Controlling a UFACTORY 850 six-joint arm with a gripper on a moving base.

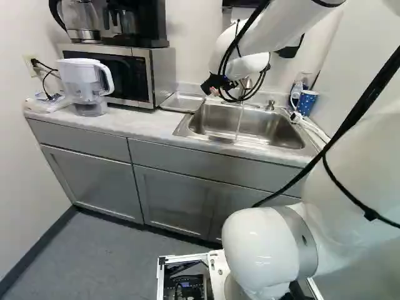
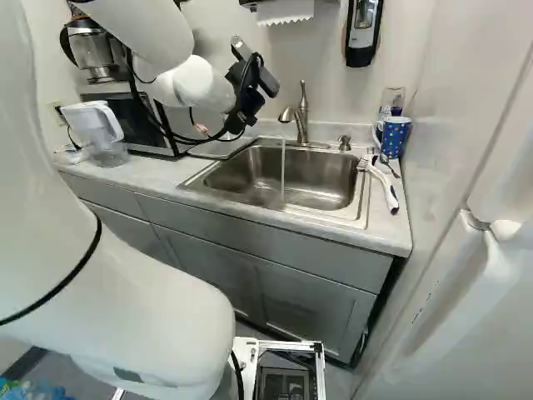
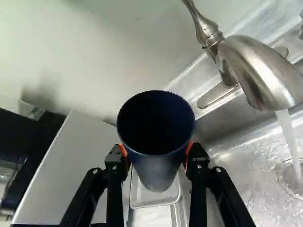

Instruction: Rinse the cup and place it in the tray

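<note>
The tool (image 2: 250, 93) pinches the dark blue cup (image 3: 156, 165) between both fingers, near the faucet (image 3: 260, 66). Water (image 3: 287, 132) runs into the sink (image 1: 250, 128); the tray (image 1: 181, 103) lies just beside it.

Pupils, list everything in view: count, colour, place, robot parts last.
Cup: 1, dark blue, in gripper
Tray: 1, silver, beside sink
Sink: 1, silver, in counter
Faucet: 1, silver, behind sink
Mug: 1, blue, beside sink
Brush: 1, white-blue, by mug
Spoon: 1, silver, by brush
Container: 1, clear, behind mug
Pitcher: 1, white, beside microwave
Microwave: 1, silver-black, on counter
Coffee maker: 1, black, atop microwave
Kettle: 1, clear, atop microwave
Soap dispenser: 1, black-white, wall
Paper towel: 1, white, wall
Counter: 1, grey-white, ahead
Cabinets: several, grey, under counter
Gripper: 1, black, holding cup
Arm: 1, white, on base
Base: 1, silver, under arm
</note>
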